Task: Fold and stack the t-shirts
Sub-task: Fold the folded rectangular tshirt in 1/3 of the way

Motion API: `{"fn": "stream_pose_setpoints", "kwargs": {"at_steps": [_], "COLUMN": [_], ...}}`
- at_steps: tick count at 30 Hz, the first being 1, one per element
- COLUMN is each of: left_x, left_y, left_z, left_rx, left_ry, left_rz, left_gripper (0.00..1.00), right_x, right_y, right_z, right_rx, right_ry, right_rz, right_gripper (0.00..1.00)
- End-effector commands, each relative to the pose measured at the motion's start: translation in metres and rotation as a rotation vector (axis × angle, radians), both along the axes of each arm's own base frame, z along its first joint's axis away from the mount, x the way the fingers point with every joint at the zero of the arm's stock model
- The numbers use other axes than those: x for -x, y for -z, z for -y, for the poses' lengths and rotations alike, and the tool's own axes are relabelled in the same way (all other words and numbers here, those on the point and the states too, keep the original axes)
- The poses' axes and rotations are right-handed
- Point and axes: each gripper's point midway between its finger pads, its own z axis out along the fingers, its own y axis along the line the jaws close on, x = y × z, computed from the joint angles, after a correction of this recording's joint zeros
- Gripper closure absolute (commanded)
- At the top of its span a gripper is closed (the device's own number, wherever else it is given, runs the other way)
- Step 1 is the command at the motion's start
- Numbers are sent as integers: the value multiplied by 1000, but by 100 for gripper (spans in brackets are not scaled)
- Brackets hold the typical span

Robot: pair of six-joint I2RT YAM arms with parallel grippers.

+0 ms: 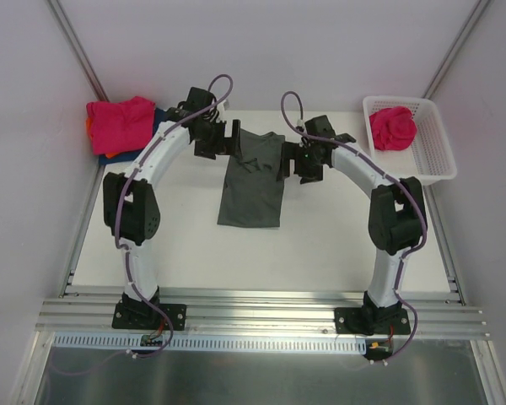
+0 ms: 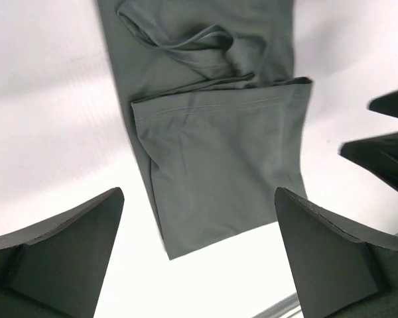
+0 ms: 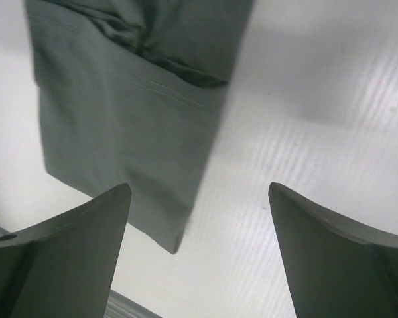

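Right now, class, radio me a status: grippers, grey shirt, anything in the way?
Left gripper, right gripper open, holding nothing. Grey shirt flat on table, folded lengthwise. Basket on right, stack on left, both apart from it.

We see a plain dark grey t-shirt (image 1: 251, 181) on the white table (image 1: 337, 245). At its far left corner a bright pink t-shirt (image 1: 121, 124) covers a blue t-shirt (image 1: 163, 114) and an orange t-shirt (image 1: 111, 154). A second pink t-shirt (image 1: 393, 127) sits in the white lattice basket (image 1: 434, 156).
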Motion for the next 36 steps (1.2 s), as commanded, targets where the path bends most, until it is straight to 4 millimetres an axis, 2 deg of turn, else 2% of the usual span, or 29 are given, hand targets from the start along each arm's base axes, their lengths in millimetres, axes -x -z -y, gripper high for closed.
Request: {"fn": "stream_pose_setpoints", "kwargs": {"at_steps": [1,3,5,6,7,9,10,11,14,15,18,22,26,27,28,29,33,34,36], "left_x": [15,17,16,16,15,12,11,10,15,17,24,29,32,35,37,40,60,68,78], "left_y": [-30,-35,-33,-36,-38,-45,-47,-48,-54,-61,-68,-80,-94,-97,-96,-96,-76,-61,-50], "left_z": [-19,-31,-46,-52,-57,-73,-78,-89,-105,-112,-126,-138,-143,-143,-143,-141,-136,-135,-130], "left_rx": [-35,-39,-52,-55,-58,-67,-70,-71,-73,-72,-71,-76,-80,-78,-77,-68,-51,-51,-27], "left_ry": [-17,-39,-73,-85,-98,-132,-142,-165,-199,-215,-245,-268,-270,-271,-268,-261,-243,-243,-229], "left_rz": [66,74,69,78,81,103,107,109,118,133,143,173,209,211,207,202,133,84,40], "left_gripper": [1,1,1,1,1,1,1,1,1,1,1,1,1,1,1,1,2,2,3], "right_x": [-9,-11,-13,-14,-14,-14,-13,-11,-5,-3,11,29,60,71,75,80,91,92,91], "right_y": [-38,-38,-33,-37,-26,-21,-26,-13,-7,5,22,43,56,66,58,58,49,43,38], "right_z": [-32,-44,-65,-78,-87,-102,-116,-124,-151,-157,-177,-175,-159,-149,-146,-143,-132,-131,-129], "right_rx": [-85,-102,-115,-127,-126,-141,-155,-156,-180,-177,-180,-151,-131,-110,-119,-116,-121,-126,-131], "right_ry": [-47,-66,-102,-125,-137,-158,-181,-193,-230,-234,-261,-266,-262,-258,-261,-256,-247,-244,-239], "right_rz": [78,74,64,76,54,39,54,27,18,-5,-46,-111,-205,-242,-240,-251,-258,-249,-242], "right_gripper": [10,10,11,11,11,11,11,11,11,11,11,11,11,11,11,11,11,11,10]}}
